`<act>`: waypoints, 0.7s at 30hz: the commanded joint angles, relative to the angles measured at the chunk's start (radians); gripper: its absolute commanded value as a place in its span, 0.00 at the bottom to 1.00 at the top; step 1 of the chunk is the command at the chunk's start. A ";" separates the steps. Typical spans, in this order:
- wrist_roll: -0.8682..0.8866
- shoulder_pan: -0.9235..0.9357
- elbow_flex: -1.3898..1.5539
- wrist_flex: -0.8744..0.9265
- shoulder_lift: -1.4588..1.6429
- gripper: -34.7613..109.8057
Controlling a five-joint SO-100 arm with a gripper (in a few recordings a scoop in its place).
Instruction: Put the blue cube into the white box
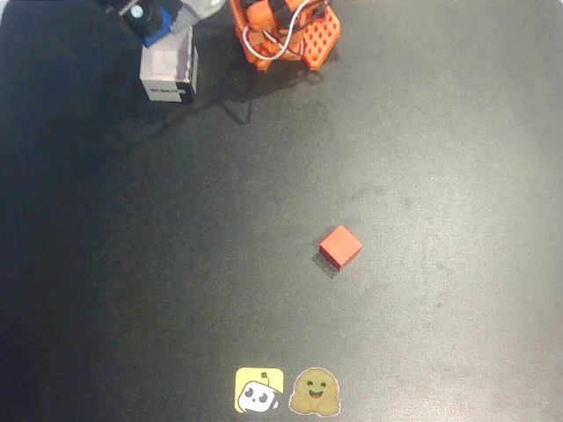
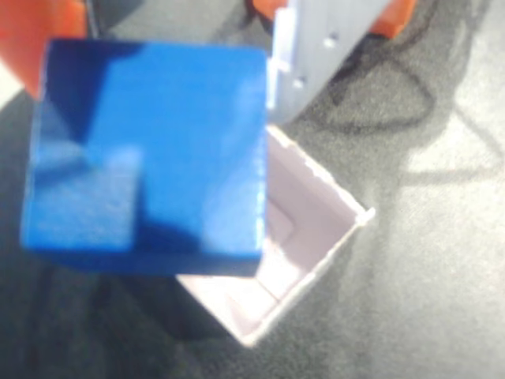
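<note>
On the black matte table (image 1: 396, 132), the small white thin-walled box (image 1: 167, 75) stands at upper left in the overhead view. The gripper (image 2: 150, 150) clamps the bright blue solid cube (image 2: 150, 150) directly above the box's open top.

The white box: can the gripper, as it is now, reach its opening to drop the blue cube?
Probably yes: the gripper holds the blue cube just above the white box, nothing between.
</note>
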 commanded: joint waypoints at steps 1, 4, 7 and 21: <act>0.026 0.011 -0.005 -0.020 -0.009 0.24; 0.057 0.011 0.011 -0.037 -0.038 0.24; 0.071 0.008 0.031 -0.052 -0.040 0.24; 0.133 -0.025 0.161 -0.152 -0.020 0.24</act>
